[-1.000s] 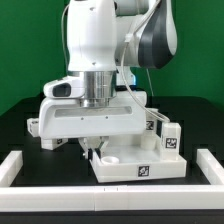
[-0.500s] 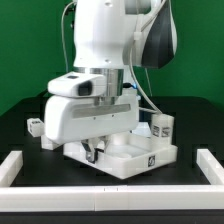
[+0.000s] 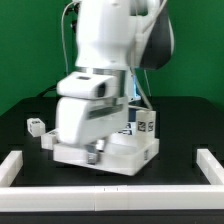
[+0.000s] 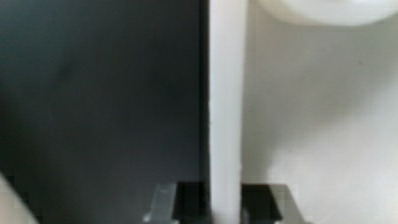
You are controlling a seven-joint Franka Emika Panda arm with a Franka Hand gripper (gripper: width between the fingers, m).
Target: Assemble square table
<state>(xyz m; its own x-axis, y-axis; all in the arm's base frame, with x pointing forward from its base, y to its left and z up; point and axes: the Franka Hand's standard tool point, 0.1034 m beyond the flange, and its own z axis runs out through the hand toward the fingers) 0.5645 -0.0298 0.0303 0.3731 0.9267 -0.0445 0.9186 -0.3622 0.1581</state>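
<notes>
The white square tabletop (image 3: 128, 152) lies on the black table under my arm, hollow side up, one corner turned toward the front. My gripper (image 3: 93, 152) reaches down to its rim on the exterior view's left and is shut on that rim. In the wrist view the rim wall (image 4: 224, 100) runs up from between my two dark fingers (image 4: 191, 200), with a round corner socket (image 4: 329, 10) at its far end. A tagged white leg (image 3: 147, 126) stands in the tabletop's corner on the exterior view's right. A small white leg (image 3: 37, 126) lies at the exterior view's left.
Low white rails border the work area at the front (image 3: 110, 193), at the exterior view's left (image 3: 10, 166) and at its right (image 3: 211, 166). A green backdrop stands behind.
The tabletop has turned with my gripper, its front corner swinging toward the exterior view's right. My wrist has rotated the same way, and the tagged legs have shifted with it.
</notes>
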